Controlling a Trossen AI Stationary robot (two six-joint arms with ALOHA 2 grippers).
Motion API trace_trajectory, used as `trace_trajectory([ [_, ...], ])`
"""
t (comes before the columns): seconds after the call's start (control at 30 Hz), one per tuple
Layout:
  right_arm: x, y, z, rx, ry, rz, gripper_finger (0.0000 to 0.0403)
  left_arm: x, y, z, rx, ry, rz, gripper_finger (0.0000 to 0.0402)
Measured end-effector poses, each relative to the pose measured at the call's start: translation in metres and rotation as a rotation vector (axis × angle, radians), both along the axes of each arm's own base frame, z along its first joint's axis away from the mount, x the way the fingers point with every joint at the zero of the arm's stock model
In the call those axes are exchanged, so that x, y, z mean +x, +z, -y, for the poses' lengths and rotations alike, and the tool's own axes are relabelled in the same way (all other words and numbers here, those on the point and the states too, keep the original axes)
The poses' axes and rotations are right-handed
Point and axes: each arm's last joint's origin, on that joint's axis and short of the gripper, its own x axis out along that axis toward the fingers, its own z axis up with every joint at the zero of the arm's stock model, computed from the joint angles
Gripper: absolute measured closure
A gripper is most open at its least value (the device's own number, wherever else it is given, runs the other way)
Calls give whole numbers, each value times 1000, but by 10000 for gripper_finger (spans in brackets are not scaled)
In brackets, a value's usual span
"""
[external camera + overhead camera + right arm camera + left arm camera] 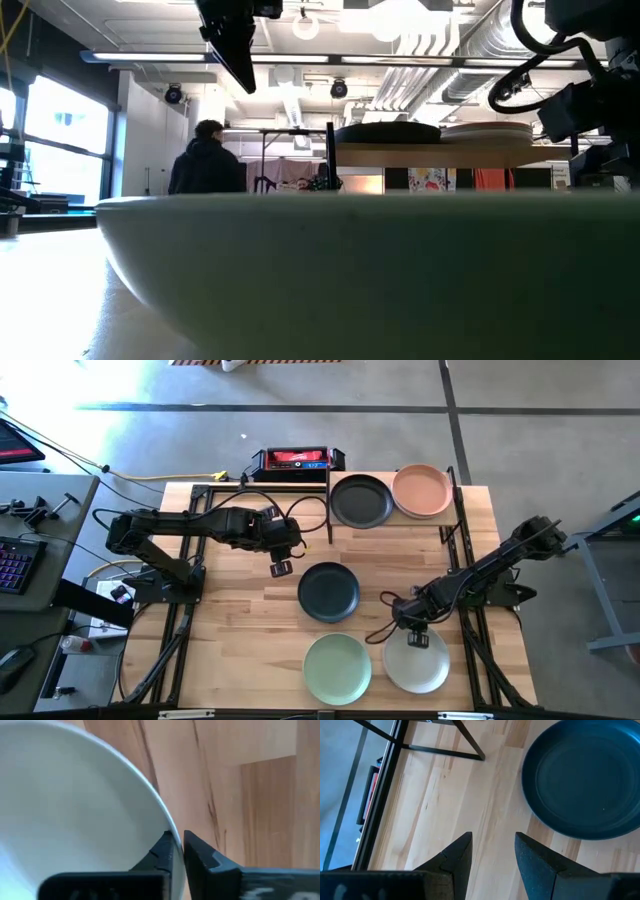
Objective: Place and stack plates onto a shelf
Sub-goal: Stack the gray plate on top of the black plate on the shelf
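A black plate (362, 500) and a peach plate (422, 490) sit side by side on the shelf (395, 525) at the table's far edge. On the tabletop lie another black plate (328, 592), a pale green plate (338, 668) and a cream plate (416, 660). My left gripper (281, 567) hangs open above bare wood, left of the tabletop black plate (585, 775). My right gripper (418, 638) is down at the cream plate's far rim, shut on it. In the low view the green plate (350, 270) fills the foreground. My right gripper holds the cream plate by its rim (169, 827) on the far side. The rim is pinched with one finger inside the plate and one outside. The fingers come from above, slanting down. In the high view the plate seems to lie flat on the table.
A red and black box (297, 460) sits beyond the table's far edge, left of the shelf. Black frame posts (465, 745) stand near my left gripper. A person (205, 160) stands in the room behind. Bare wood lies left of the tabletop plates.
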Motion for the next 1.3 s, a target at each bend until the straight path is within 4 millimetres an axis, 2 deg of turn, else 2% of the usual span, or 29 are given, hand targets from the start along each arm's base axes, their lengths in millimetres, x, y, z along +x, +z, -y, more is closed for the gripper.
trace_trajectory([
  [0.07,0,0,0,6,5,-2,397,0,0,0,0,0,0,266],
  [0.5,2,5,-4,83,16,-25,403,0,0,0,1,-2,-1,266],
  [0.83,4,29,-5,133,3,61,403,0,0,0,7,-14,-5,266],
  [1.3,-23,65,10,172,-112,130,403,0,0,0,10,-22,-8,266],
])
